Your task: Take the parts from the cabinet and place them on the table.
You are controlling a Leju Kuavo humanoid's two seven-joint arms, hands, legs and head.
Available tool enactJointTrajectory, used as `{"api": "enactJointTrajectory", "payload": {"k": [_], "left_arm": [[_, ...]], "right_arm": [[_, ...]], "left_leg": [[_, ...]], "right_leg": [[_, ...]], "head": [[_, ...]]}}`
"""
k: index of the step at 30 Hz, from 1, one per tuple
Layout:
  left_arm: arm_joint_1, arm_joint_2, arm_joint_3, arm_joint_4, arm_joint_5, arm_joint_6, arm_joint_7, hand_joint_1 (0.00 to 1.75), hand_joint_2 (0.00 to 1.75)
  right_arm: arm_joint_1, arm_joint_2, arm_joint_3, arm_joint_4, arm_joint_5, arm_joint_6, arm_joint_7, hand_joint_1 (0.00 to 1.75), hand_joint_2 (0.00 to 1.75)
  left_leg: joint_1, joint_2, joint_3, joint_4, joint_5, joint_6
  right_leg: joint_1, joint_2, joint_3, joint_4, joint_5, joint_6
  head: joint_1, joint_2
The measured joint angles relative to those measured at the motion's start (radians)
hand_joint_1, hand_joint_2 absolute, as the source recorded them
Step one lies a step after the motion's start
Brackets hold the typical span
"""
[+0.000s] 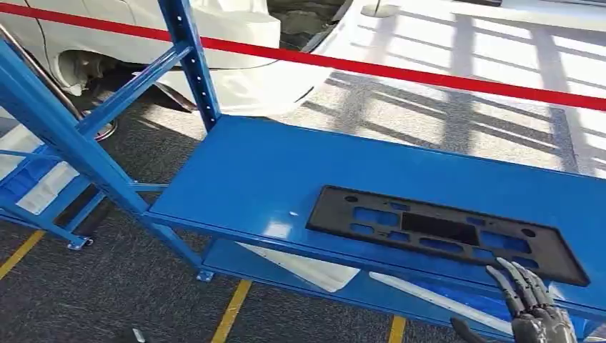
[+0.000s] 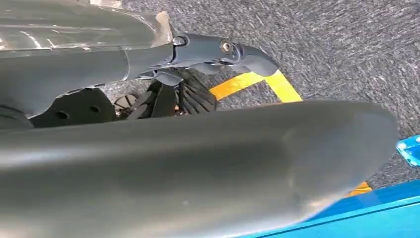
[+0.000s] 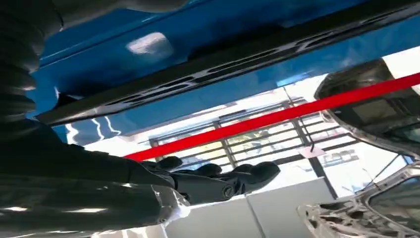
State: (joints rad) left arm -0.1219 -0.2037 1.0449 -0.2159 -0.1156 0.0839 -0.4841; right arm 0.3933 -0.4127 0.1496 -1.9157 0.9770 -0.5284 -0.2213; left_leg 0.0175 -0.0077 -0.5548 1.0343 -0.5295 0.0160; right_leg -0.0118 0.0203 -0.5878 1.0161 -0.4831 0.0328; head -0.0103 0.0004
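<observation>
A flat black plastic part (image 1: 443, 232) with several rectangular cut-outs lies on the blue cabinet shelf (image 1: 243, 171), towards its right front. My right hand (image 1: 532, 304) rises from below at the shelf's front edge, fingers stretched and holding nothing. Its fingertips (image 1: 504, 270) reach the part's near right edge; whether they touch it I cannot tell. In the right wrist view the part (image 3: 223, 67) is a dark strip on the blue shelf, with the right hand (image 3: 213, 181) spread beside it. My left hand (image 2: 148, 158) hangs over the carpet, its fingers (image 2: 223, 49) straight and empty.
A blue upright post (image 1: 189, 61) stands at the shelf's back left corner, with slanted blue beams (image 1: 64, 136) on the left. White parts (image 1: 314, 268) lie on the lower shelf. Behind run a red barrier tape (image 1: 400, 71) and a white car body (image 1: 229, 43). Yellow lines (image 1: 232, 311) mark the carpet.
</observation>
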Motion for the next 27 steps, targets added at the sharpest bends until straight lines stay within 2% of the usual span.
{"api": "enactJointTrajectory", "payload": {"k": [10,13,16,21,27], "left_arm": [[0.000,0.000,0.000,0.000,0.000,-0.001,0.002,0.00,0.00],[0.000,0.000,0.000,0.000,0.000,-0.002,0.003,0.00,0.00],[0.000,0.000,0.000,0.000,0.000,-0.008,0.006,0.00,0.00],[-0.001,0.000,0.000,0.000,0.000,-0.014,0.010,0.00,0.00],[-0.004,0.000,0.000,0.000,0.000,-0.019,0.018,0.00,0.00]], "right_arm": [[0.013,-0.019,-0.061,-0.045,-0.021,0.016,-0.031,0.02,1.75],[0.013,-0.020,-0.067,-0.048,-0.026,0.045,-0.042,0.03,1.75],[0.013,-0.036,-0.078,-0.048,-0.071,0.120,-0.051,0.07,1.75],[0.011,-0.099,-0.099,-0.055,-0.145,0.239,-0.076,0.12,1.75],[-0.010,-0.158,-0.117,-0.063,-0.189,0.328,-0.103,0.09,1.75]], "left_leg": [[0.001,0.000,0.000,0.000,0.000,0.000],[0.001,0.000,0.000,0.000,0.000,0.000],[0.000,0.000,0.000,0.000,0.000,0.000],[0.000,0.000,0.000,0.000,0.000,0.000],[0.000,0.000,0.000,0.000,0.000,0.000]], "right_leg": [[0.000,0.000,0.000,0.000,0.000,0.000],[0.000,0.000,0.000,0.000,0.000,0.000],[0.000,0.000,0.000,0.000,0.000,0.000],[0.000,0.000,0.000,0.000,0.000,0.000],[0.000,0.000,0.000,0.000,0.000,0.000]], "head": [[0.000,0.000],[0.000,0.000],[0.000,0.000],[0.000,0.000],[0.000,0.000]]}}
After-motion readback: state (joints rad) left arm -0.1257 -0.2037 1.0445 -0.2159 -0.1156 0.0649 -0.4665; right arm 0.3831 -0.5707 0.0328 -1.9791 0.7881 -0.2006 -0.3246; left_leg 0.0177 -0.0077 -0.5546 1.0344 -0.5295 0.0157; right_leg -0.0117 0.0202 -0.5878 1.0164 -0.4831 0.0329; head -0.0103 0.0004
